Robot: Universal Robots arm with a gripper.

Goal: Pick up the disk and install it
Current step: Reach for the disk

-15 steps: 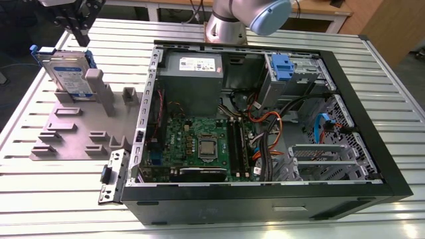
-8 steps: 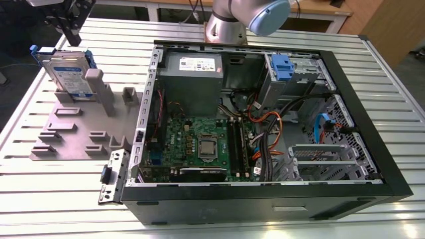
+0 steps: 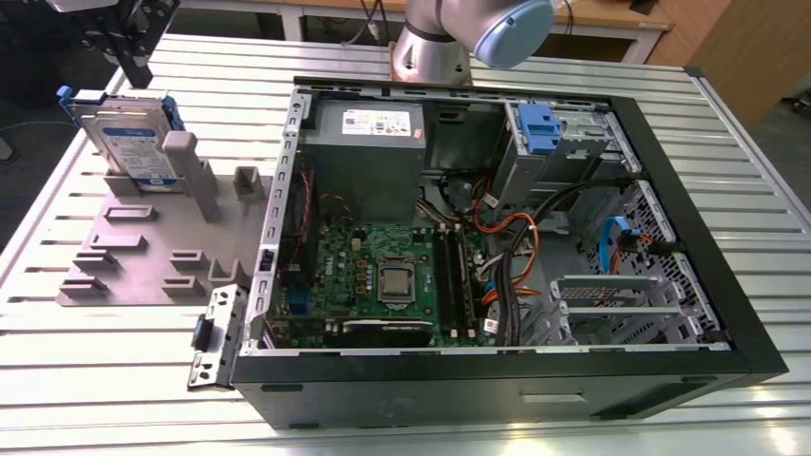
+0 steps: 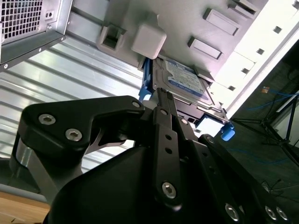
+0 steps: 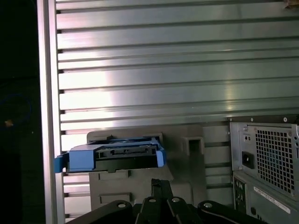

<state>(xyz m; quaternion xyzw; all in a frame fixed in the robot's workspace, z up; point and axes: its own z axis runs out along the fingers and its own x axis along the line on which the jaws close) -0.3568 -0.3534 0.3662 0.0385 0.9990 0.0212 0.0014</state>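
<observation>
1. The disk [image 3: 127,142] stands on edge in a grey holder [image 3: 152,247] on the slatted desk [image 3: 102,380], toward 10 o'clock in the exterior view; the open computer case [image 3: 443,389] lies at 3 o'clock of it, apart from it.
2. The jaws hang near the disk's upper edge without touching it; in both wrist views they look drawn narrow, tip against tip, holding nothing.
3. We judge the disk stiff and dense for its bulk, 1 metal slab that will not bend; its bare faces look smooth and likely slippery; its workings would take a knock badly.
4. The blue carrier frame [image 5: 79,161] wraps its edges; being plastic, it may flex, so we would not trust it alone.
5. We judge the best hold to be across the 2 flat faces at the free upper edge, near the middle, so the weight hangs balanced.
</observation>
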